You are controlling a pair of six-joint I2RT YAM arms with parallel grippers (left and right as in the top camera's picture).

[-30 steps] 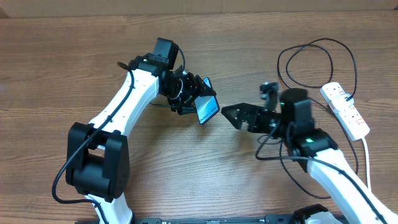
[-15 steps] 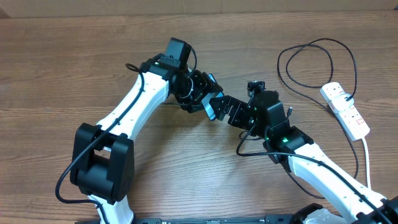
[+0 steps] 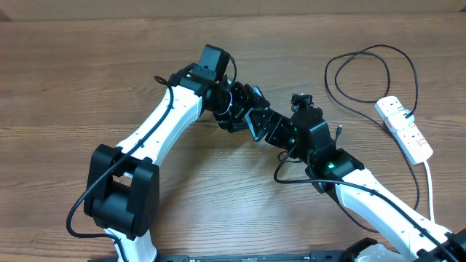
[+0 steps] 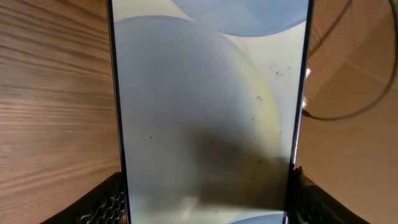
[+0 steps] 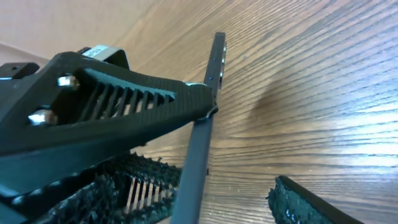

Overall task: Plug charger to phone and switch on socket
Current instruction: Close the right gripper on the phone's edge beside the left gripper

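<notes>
My left gripper is shut on the phone and holds it above the table, edge-on to the overhead camera. In the left wrist view the phone's pale screen fills the frame between the left gripper's fingers. My right gripper is open, with the phone's thin edge between its fingers, close to the left finger and with a gap to the right one. The charger cable lies looped at the back right; I cannot see its plug tip. The socket lies at the right edge.
The socket's thick white cord runs toward the front right corner. A black cable hangs by my right arm. The left gripper's finger fills the upper left of the right wrist view. Bare wood table lies all around.
My left arm has carried the phone to the right and turned it edge-on. My right gripper has moved left until its open jaws are around the phone.
</notes>
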